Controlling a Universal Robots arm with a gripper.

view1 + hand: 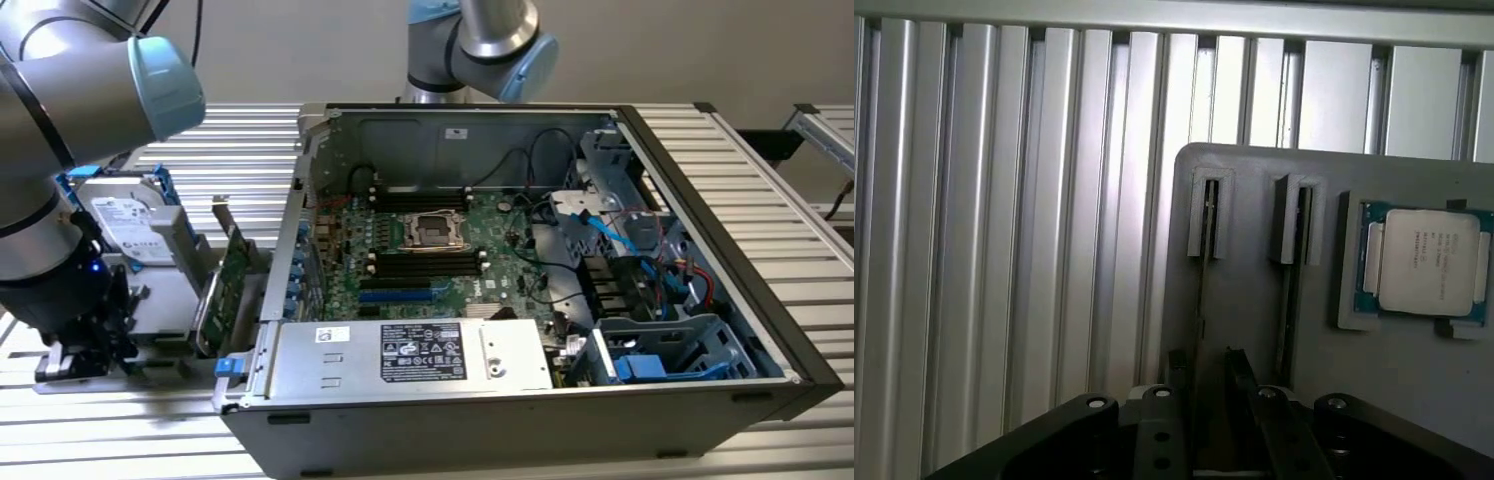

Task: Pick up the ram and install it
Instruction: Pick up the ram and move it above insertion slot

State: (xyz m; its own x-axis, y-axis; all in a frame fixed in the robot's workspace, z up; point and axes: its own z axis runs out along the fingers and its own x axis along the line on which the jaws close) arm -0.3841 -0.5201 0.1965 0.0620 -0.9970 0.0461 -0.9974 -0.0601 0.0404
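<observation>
— Ram (1201, 300): edge-on in a holder (1254, 320) slot, nine o'clock of the case (400, 130) in the exterior view. Step?
— Pickup, seemingly. Gripper (1206, 360) jaws spread, straddling it, not pinching. Needs centring before closing.

Soft even light — sheen on the slatted table (1004, 250), computer case (747, 260) shadowed inside

The exterior view looks down steeply from above the slatted table (747, 150), near enough that the open computer case (467, 112) takes up most of it. The wrist view looks down past the gripper (1209, 400), close over the grey holder (1254, 320) (both views share it, at the table's edge on the exterior view's left) and the slats.
</observation>
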